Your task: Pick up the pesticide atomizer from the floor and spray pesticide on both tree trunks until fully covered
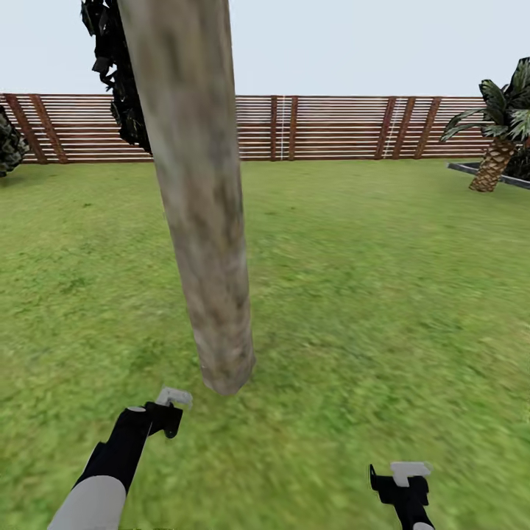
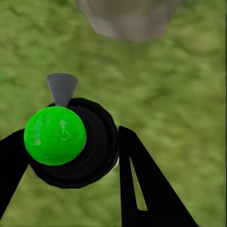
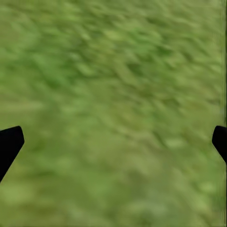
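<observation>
My left claw (image 1: 168,412) is squeezed tight around the sprayer (image 2: 71,142). My right claw (image 1: 401,482) hangs low, fingers (image 3: 9,142) spread wide, holding nothing.

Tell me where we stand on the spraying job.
Pickup looks done: the left hand is shut on the atomizer, nozzle facing the tree trunk. No white specks show on the trunk, so spraying is left, then the second tree. The right hand is open over grass.
</observation>
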